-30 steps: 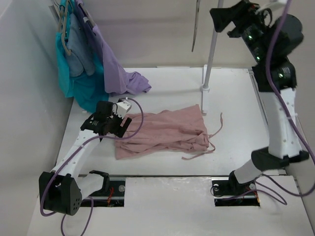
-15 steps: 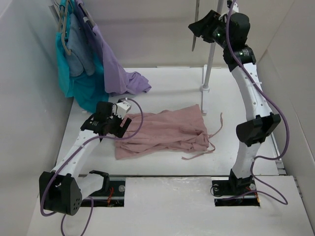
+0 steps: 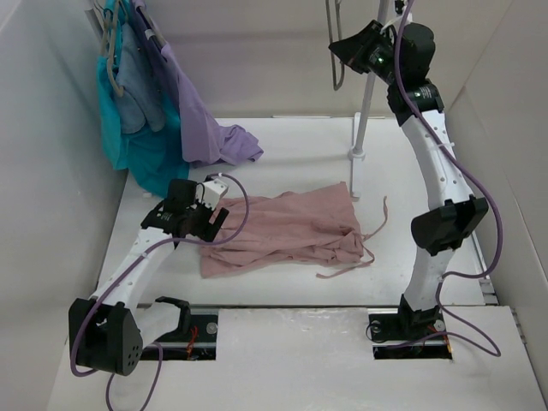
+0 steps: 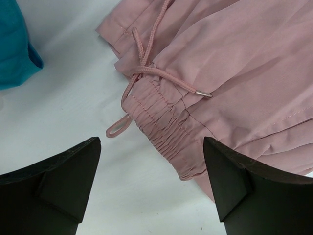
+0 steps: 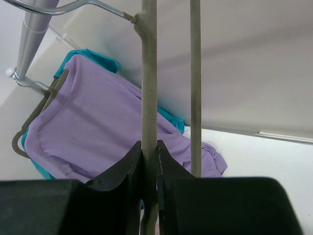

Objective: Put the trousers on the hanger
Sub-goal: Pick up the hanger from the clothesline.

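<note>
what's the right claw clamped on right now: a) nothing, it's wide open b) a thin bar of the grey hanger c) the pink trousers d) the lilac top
b: the right wrist view shows the right claw closed tight around one thin bar of the hanger, while the trousers lie well below it.

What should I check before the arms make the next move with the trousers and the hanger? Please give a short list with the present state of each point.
1. The right gripper is shut on the hanger: ok.
2. The hanger's hook is free of its support: cannot tell, its top is out of view.
3. The left gripper is open: ok.
4. The waistband of the trousers lies below the left gripper's gap: ok.
5. The trousers lie apart from the purple garment: ok.
</note>
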Controlling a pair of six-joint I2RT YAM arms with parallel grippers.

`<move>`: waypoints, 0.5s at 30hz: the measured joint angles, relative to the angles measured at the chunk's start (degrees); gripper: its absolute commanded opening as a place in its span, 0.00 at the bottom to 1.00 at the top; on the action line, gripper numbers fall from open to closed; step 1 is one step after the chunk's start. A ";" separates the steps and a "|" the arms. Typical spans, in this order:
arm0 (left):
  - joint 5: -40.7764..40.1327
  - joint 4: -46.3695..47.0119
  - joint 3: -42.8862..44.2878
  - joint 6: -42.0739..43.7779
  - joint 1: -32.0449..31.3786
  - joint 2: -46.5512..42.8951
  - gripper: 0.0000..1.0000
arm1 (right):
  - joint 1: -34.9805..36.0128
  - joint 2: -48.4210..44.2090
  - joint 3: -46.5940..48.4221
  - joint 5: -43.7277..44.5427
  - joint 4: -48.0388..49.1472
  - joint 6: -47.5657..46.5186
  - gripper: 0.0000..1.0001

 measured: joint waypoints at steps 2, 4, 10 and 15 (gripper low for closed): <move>-0.09 0.00 -0.13 0.00 0.00 -0.04 0.83 | 0.02 0.00 0.00 0.50 0.00 -0.13 0.00; -0.09 0.02 -0.13 0.00 0.00 -0.04 0.83 | 0.52 -0.15 0.00 2.16 0.00 -1.05 0.00; -1.01 0.07 -0.13 0.02 0.00 -0.04 0.83 | 6.40 -4.33 -3.39 12.90 -1.77 -8.11 0.00; -1.62 0.13 0.31 0.42 0.00 -0.28 0.83 | 11.41 -12.81 -13.92 18.25 -1.97 -11.93 0.00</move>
